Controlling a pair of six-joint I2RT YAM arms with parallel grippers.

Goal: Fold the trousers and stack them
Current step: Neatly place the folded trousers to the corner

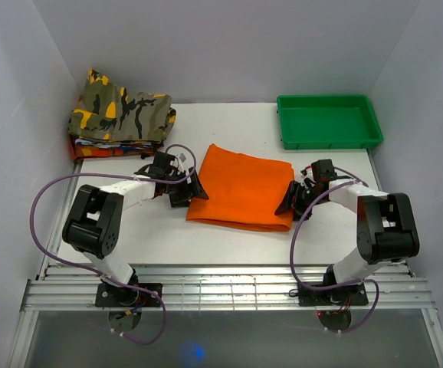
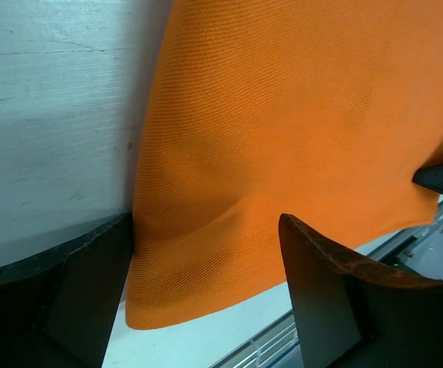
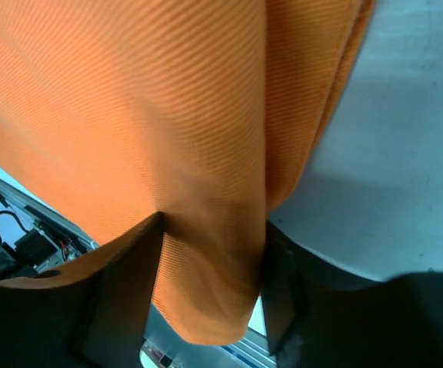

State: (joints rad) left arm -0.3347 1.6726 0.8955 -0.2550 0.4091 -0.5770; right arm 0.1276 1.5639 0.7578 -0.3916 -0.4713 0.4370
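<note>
Black fingers (image 2: 83, 299) of the left gripper (image 2: 206, 261) fill the foreground of its wrist view. They are spread wide, one on each side of a near corner of the trousers (image 2: 283, 138), and the cloth lies loose between them, unpinched. The outer finger stands against the fabric's edge.

From the right wrist, the right gripper (image 3: 210, 261) has its fingers (image 3: 122, 299) drawn in against a thick folded edge of the trousers (image 3: 129, 115). Orange cloth packs the whole gap and touches both, but this one is still closing on the garment.

From above, the trousers (image 1: 241, 188) lie folded into a flat orange rectangle in the middle of the table (image 1: 168, 238). The long axis runs left to right across the table, slightly skewed, so the left end sits a little farther from the arms than the right. The left gripper (image 1: 195, 190) is at the short left edge and the right gripper (image 1: 289, 201) at the short right edge, both toward the near corners.

At the far left corner a camouflage garment (image 1: 122, 107) tops a pile of folded clothes, well apart from the trousers. A green tray (image 1: 329, 123) sits at the far right.
</note>
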